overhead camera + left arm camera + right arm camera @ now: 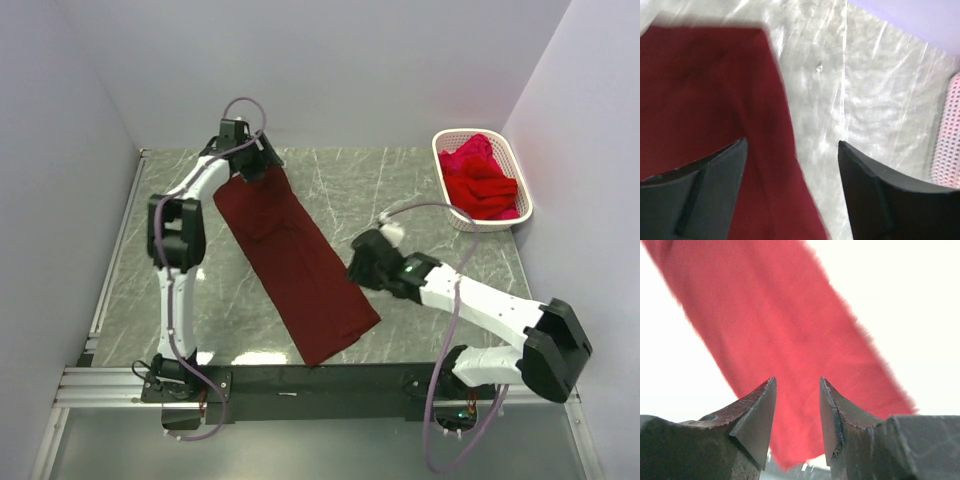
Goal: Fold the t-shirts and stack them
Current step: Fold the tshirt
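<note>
Maroon t-shirt folded lengthwise on table; left claw spread, right claw spread

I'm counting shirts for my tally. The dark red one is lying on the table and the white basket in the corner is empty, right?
Not quite. The white basket in the corner is not empty: it holds crumpled bright red shirts. The dark red one does lie on the table. The top external view shows this.

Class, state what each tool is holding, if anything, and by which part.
Nothing is held: the left tool and right tool are both open over the long folded dark maroon cloth t-shirt.
</note>
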Controlling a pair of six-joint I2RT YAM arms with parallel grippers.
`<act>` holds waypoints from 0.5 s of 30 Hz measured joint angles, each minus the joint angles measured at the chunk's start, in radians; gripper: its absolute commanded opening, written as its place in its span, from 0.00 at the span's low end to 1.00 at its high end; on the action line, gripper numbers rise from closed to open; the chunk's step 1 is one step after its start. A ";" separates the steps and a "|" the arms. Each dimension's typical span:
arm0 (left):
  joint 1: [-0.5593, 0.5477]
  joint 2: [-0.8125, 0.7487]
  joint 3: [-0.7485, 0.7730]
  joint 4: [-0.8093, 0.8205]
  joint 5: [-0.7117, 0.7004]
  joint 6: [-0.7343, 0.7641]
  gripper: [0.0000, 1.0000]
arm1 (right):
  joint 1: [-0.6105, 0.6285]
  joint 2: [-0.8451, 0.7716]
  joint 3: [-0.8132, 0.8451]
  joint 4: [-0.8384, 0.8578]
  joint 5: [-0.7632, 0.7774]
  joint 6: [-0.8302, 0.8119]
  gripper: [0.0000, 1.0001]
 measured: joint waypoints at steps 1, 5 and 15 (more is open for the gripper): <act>-0.002 -0.063 -0.072 0.002 -0.021 -0.033 0.68 | -0.047 -0.018 -0.003 -0.007 0.002 -0.013 0.48; -0.024 -0.471 -0.517 0.052 -0.142 -0.237 0.62 | -0.175 -0.068 -0.043 -0.064 0.008 -0.051 0.51; -0.525 -1.194 -1.381 0.074 -0.288 -0.680 0.66 | -0.246 -0.116 -0.253 -0.101 -0.076 -0.058 0.52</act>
